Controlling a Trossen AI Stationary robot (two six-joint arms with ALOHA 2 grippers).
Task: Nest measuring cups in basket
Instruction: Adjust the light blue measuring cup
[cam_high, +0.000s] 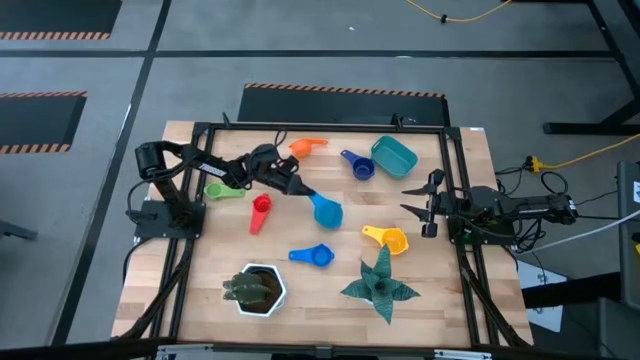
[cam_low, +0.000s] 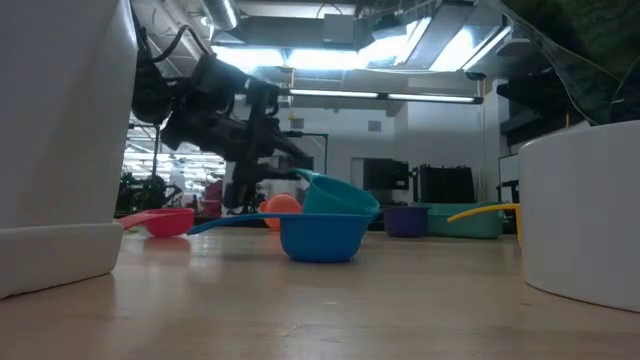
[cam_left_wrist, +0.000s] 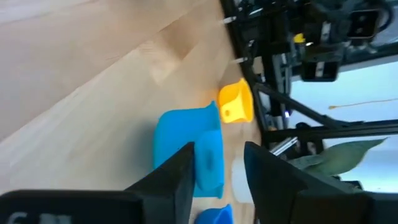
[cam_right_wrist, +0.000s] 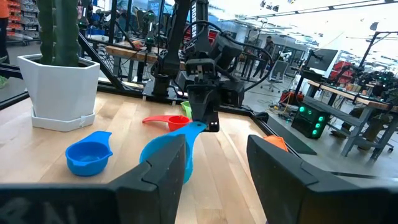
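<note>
Left pincer (cam_high: 296, 187) clamped on handle of light blue cup (cam_high: 326, 211), mid-surface, well short of basket (cam_high: 394, 155). Risk: thin handle grip (end only) lets cup swing or slip. Right pincer (cam_high: 415, 200) apart, idle near basket.

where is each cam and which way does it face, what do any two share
High: overhead, straight down on table; both arms show.
Low: tabletop height, level across to the room; left arm above.
Left wrist: on left arm, past its open fingers at light blue cup.
Right wrist: on right arm, across table at left gripper.
All four share the light blue cup.
</note>
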